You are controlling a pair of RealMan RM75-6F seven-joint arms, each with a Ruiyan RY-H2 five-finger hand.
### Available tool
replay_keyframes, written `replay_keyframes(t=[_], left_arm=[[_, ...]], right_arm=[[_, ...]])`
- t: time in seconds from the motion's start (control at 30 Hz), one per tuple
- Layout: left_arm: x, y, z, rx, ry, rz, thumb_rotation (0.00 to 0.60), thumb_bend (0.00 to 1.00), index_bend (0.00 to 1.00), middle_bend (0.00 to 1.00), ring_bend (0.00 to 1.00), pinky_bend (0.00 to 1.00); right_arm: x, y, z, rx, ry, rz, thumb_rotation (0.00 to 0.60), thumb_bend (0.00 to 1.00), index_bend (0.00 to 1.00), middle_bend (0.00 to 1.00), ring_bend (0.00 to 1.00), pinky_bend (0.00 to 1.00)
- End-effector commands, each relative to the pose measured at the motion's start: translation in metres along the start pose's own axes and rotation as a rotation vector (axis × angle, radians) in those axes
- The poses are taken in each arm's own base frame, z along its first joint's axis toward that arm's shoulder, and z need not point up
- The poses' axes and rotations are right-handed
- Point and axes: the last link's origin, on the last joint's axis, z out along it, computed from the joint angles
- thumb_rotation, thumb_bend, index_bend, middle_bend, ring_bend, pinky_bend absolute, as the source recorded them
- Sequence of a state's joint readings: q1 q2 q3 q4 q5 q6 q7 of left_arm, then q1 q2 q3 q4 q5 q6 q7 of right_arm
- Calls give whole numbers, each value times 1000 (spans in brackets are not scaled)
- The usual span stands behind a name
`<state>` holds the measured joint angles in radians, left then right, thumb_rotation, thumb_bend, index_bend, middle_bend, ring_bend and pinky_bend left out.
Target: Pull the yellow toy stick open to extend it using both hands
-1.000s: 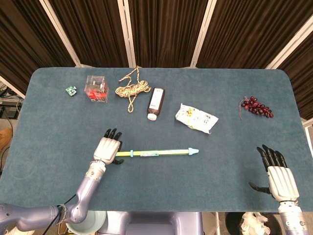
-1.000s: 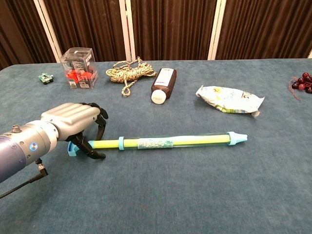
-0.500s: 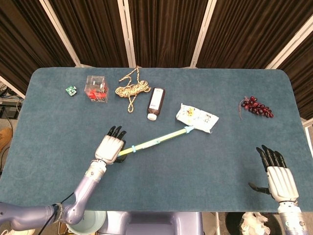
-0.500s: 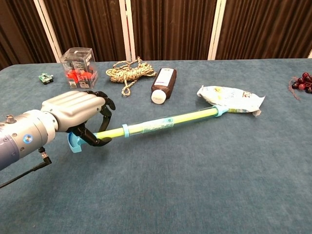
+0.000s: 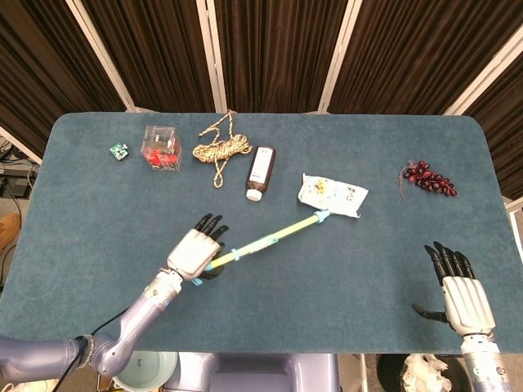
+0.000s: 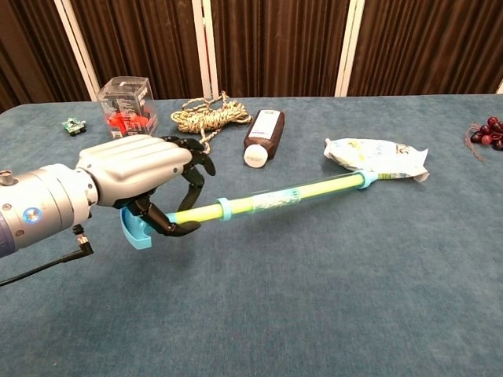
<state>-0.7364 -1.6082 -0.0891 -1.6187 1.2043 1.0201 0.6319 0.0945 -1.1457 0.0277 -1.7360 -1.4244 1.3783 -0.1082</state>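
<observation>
The yellow toy stick [image 5: 265, 240] [image 6: 291, 196] has a clear sleeve and light blue ends. My left hand [image 5: 194, 253] [image 6: 134, 173] grips it near its blue left end cap [image 6: 135, 232] and holds that end off the table. The stick slants up to the right, and its far blue tip [image 5: 322, 216] [image 6: 366, 180] touches the white snack packet [image 5: 332, 194] [image 6: 377, 157]. My right hand [image 5: 455, 287] is at the table's front right, open and flat, far from the stick. The chest view does not show it.
Along the back lie a small green part [image 5: 119, 150], a clear box with red contents [image 5: 161, 148], a coiled rope [image 5: 221, 149] and a brown bottle [image 5: 261, 171]. A bunch of dark grapes [image 5: 428, 179] sits at the right.
My left hand has lifted the stick's left end and moved right and nearer. The stick swung counterclockwise, its tip now pushing against the snack packet. The right hand barely moved.
</observation>
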Motion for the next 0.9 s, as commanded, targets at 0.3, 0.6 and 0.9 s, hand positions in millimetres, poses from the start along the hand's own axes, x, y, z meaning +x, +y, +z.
replay_keyframes(t=[0.3, 0.6, 0.9], left_arm=[[12, 18, -8, -113, 14, -20, 600, 458, 607, 161, 2, 72], [16, 30, -9, -173, 27, -16, 600, 458, 607, 161, 3, 72], [18, 33, -8, -253, 61, 0, 600, 450, 607, 160, 3, 72]], right_arm=[[1, -1, 0, -4, -1, 4, 600, 94, 15, 0, 0, 0], [0, -2, 1, -4, -2, 3, 600, 95, 15, 0, 0, 0], [0, 0, 1, -16, -9, -7, 600, 95, 15, 0, 0, 0]])
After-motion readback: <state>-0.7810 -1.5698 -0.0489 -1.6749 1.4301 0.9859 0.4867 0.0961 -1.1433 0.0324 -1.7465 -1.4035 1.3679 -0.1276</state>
